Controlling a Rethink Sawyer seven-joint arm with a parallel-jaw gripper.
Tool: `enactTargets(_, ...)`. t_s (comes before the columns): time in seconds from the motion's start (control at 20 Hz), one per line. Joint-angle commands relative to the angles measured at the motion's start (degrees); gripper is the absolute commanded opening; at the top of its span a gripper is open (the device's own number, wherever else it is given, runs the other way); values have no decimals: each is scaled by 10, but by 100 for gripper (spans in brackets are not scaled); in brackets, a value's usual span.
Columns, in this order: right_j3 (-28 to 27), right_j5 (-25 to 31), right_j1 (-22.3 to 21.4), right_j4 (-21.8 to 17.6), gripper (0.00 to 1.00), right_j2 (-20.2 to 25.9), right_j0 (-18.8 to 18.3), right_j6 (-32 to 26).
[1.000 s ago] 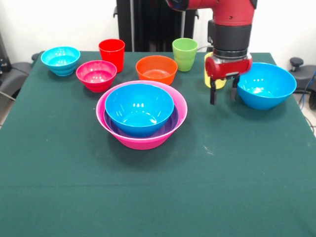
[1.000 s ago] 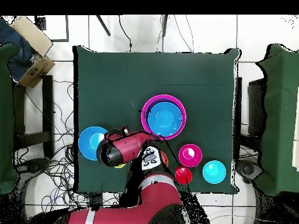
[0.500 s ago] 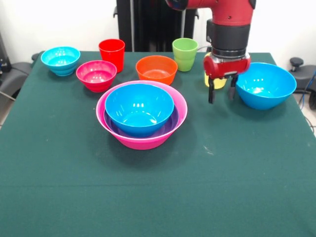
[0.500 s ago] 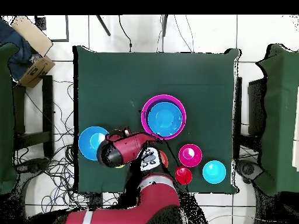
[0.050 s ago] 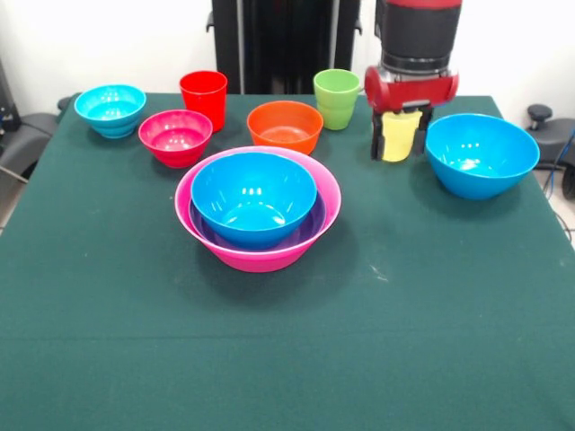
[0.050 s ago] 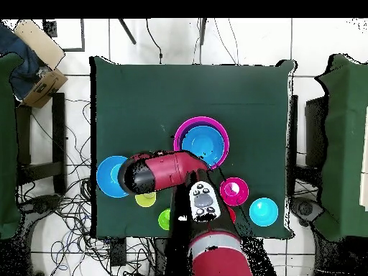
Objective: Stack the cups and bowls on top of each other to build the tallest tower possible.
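My gripper hangs open at the back right, its two black fingers above and in front of the yellow cup, which stands upright on the cloth. The tower sits mid-table: pink bowl outermost, purple bowl inside it, a blue bowl on top. A second blue bowl stands just right of the gripper. Along the back are the cyan bowl, magenta bowl, red cup, orange bowl and green cup.
The green-clothed table stretches toward the front edge. From overhead the arm covers the orange bowl and red cup; the yellow cup and green cup show beside it. A cardboard box lies off the table.
The gripper has mostly risen a little, its fingers now above and in front of the yellow cup. Nothing else has shifted.
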Motion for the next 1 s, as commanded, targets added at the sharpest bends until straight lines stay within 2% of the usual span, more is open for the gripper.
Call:
enactTargets(0.05,-6,67,-23,7,100,74,-6,-10)
enactTargets(0.2,-8,66,-18,0,100,67,5,1)
enactTargets(0.65,-18,47,3,-17,100,16,67,48)
enactTargets(1.0,-24,42,7,-13,100,6,78,48)
